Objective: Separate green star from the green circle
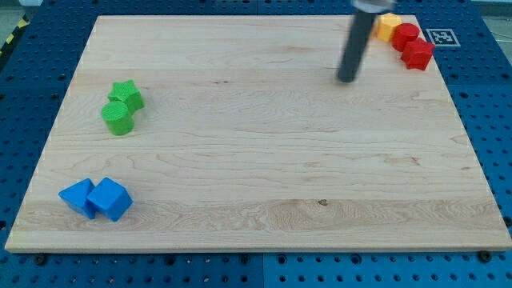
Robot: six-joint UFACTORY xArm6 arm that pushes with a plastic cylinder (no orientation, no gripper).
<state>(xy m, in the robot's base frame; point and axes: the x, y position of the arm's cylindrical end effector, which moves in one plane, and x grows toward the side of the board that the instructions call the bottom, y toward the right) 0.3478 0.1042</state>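
Observation:
The green star [126, 94] lies near the board's left edge, touching the green circle [118, 117] just below it. My tip [346, 79] is far off in the upper right part of the board, well to the right of both green blocks, touching no block.
Two blue blocks [96, 198] sit together at the lower left. A yellow block [388, 25] and two red blocks [412, 46] cluster at the top right corner, right of the rod. The wooden board [256, 160] lies on a blue perforated table.

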